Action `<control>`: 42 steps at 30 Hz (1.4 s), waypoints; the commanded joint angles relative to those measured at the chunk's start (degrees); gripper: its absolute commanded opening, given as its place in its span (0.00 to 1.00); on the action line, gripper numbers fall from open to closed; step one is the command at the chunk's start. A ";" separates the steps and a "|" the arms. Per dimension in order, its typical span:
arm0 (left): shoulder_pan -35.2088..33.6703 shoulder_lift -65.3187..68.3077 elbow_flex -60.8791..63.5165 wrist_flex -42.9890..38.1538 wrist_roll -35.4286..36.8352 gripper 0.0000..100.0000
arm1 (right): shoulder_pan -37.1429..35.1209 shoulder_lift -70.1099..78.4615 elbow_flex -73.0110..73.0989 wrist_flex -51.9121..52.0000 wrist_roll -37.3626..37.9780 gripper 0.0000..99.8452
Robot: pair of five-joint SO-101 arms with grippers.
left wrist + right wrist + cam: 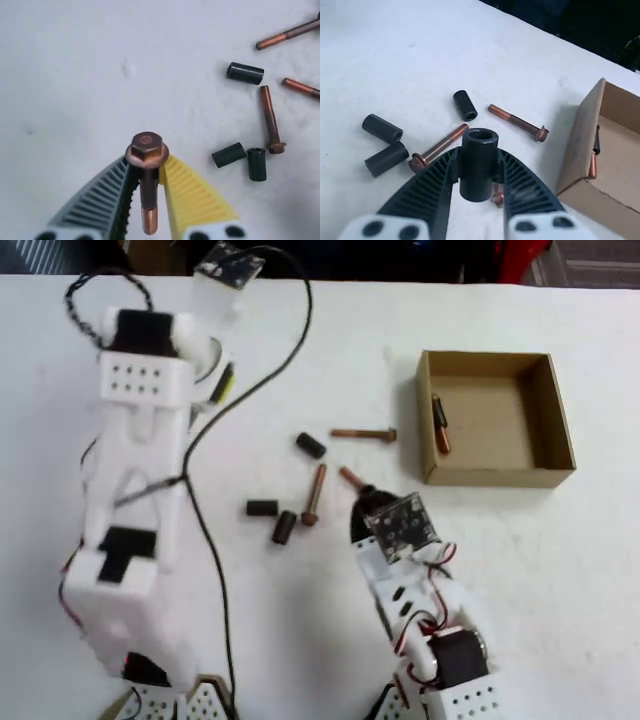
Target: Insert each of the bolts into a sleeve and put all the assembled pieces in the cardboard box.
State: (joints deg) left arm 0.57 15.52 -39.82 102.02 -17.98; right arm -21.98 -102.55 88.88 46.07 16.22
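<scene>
Copper-coloured plating marks the flanged hex bolt (148,197) pinched between the grey and yellow fingers of the left gripper (146,167), with the head at the fingertips and the shank lying back along the gap. The right gripper (478,157) clamps a black cylindrical sleeve (478,175) across its wall. This leaves the open bore unobstructed, presumably to receive that bolt. In the high view the right arm extends from the near table edge to the parts cluster. The left arm lies stretched along the left side, its gripper well apart from the cluster. On the white table (560,570) lie 3 loose copper bolts (363,434) and 3 loose black sleeves (262,508), so mating the held pair should precede any further pickup. 1 assembled piece (440,423) rests inside the open cardboard box (497,477), against the wall nearest the cluster.
</scene>
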 commanded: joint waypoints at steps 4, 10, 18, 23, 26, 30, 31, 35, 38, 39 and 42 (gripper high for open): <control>-0.92 -17.63 8.00 0.26 -4.40 0.02 | -8.57 -0.57 -0.44 -2.07 -0.35 0.02; -0.13 -28.53 16.26 0.26 -4.40 0.02 | -14.11 -0.22 -0.44 -7.60 -0.26 0.02; 2.86 -46.99 39.30 -5.27 -7.38 0.02 | -20.62 -0.22 -0.44 -11.12 -0.35 0.02; 3.38 -58.15 51.96 -14.95 -7.21 0.02 | -20.18 -0.48 -0.44 -12.00 -0.88 0.02; 3.47 -61.93 58.64 -19.96 -7.12 0.02 | -19.21 -0.48 -0.44 -12.35 -0.97 0.02; 3.82 -65.19 64.88 -25.41 -2.55 0.02 | -16.66 -0.48 -0.44 -12.35 -5.19 0.02; 4.88 -65.89 66.11 -26.81 -1.23 0.02 | -16.04 -0.48 -0.44 -12.35 -6.77 0.02; 11.74 -69.67 70.68 -32.35 -0.88 0.02 | -14.81 -0.48 -0.44 -12.35 -8.70 0.02; 15.16 -72.92 74.90 -37.27 -0.88 0.02 | -14.81 -0.48 -0.44 -11.82 -8.88 0.02; 15.69 -73.89 76.40 -39.12 -0.88 0.02 | -14.81 -0.48 -0.44 -11.82 -8.88 0.02; 15.96 -77.58 81.49 -44.48 -0.88 0.02 | -14.81 -0.57 -0.44 -10.86 -8.62 0.02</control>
State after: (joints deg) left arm 14.99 -57.89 39.56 63.52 -19.65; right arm -37.45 -102.55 88.97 35.25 7.96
